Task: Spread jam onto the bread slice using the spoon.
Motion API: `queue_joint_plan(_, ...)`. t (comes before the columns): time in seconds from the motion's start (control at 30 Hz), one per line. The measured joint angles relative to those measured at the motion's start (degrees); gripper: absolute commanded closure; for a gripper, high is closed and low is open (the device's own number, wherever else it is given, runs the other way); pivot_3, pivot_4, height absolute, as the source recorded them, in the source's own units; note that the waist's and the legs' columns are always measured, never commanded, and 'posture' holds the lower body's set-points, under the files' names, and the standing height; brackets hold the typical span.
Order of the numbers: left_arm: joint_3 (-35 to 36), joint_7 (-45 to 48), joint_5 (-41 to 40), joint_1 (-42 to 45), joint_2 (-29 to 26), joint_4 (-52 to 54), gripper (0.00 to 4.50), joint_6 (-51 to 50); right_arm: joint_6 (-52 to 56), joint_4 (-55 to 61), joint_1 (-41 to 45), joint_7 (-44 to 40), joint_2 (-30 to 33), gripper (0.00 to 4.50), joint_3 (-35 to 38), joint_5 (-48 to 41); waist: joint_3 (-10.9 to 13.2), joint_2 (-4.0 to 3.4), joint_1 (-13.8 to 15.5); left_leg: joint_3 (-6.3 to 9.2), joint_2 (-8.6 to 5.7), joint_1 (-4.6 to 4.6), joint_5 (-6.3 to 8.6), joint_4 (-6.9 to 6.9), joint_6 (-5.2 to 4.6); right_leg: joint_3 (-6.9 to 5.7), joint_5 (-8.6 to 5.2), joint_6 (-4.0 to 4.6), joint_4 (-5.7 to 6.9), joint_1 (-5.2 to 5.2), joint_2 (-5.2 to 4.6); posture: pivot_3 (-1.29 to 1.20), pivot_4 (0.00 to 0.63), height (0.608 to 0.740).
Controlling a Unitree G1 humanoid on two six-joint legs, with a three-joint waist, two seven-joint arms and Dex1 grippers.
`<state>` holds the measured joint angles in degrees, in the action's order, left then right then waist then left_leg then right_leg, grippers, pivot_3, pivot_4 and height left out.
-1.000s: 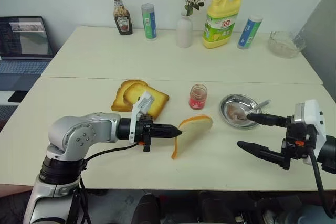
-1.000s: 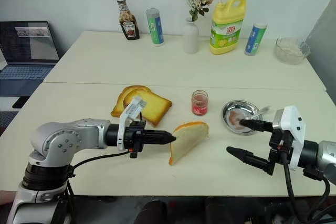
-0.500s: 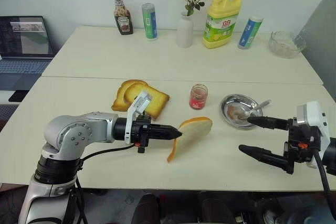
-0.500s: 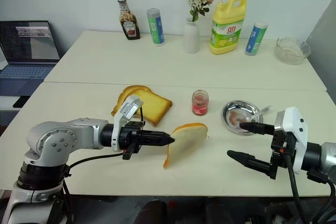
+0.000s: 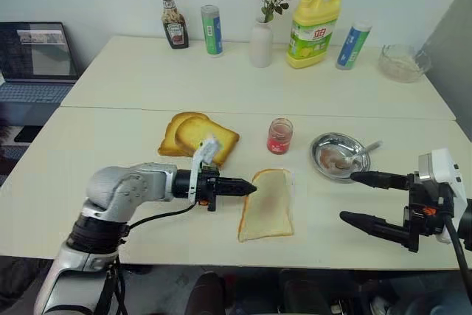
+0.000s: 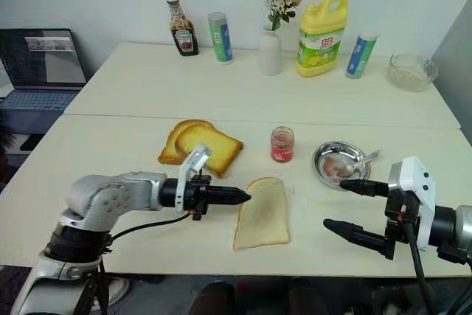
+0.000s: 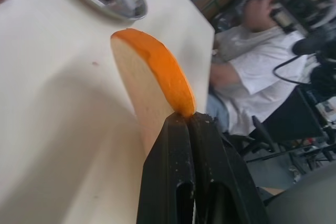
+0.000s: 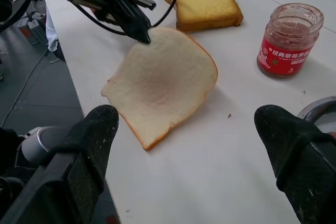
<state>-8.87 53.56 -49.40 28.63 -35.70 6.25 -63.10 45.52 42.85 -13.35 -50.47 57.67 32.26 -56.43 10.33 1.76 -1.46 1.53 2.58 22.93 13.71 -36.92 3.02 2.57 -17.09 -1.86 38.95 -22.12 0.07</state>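
The pale square bread slice (image 5: 267, 213) is held tilted up near the tabletop's front edge, its crust pinched by the closed left gripper (image 5: 251, 188); the right wrist view shows its faint pink smear. The right gripper (image 5: 352, 197) gapes empty.

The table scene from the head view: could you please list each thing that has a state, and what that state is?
Bread slice: held tilted up, pinkish smear in the middle, crust edge pinched.
Left claw: shut on the bread slice.
Right claw: open, empty.
Jam jar: upright, lid off.
Spoon: resting in the steel dish.
Toasted slices: stacked, untouched.
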Motion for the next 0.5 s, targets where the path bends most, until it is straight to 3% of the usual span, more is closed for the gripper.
queue_joint_plan(0.2,-5.4,2.5,10.2,2.4,2.3,-6.0,4.48,9.1,-0.1,1.3,-0.1,-0.4,0.0,0.00,-2.1,0.1,0.0,0.00,0.0,0.02,0.01,0.01,0.00,0.02,0.00,-0.02,0.00,0.00,-0.01,-0.01,0.01,0.00,0.150,0.740)
queue_joint_plan(0.5,-5.4,0.4,19.0,4.4,4.7,-12.1,4.48,16.1,-3.1,2.0,-4.2,-3.0,0.0,0.00,-7.4,8.0,0.0,0.00,0.0,0.01,0.01,0.00,0.00,-0.01,0.00,-0.01,0.00,-0.01,0.01,0.00,0.01,0.00,0.150,0.740)
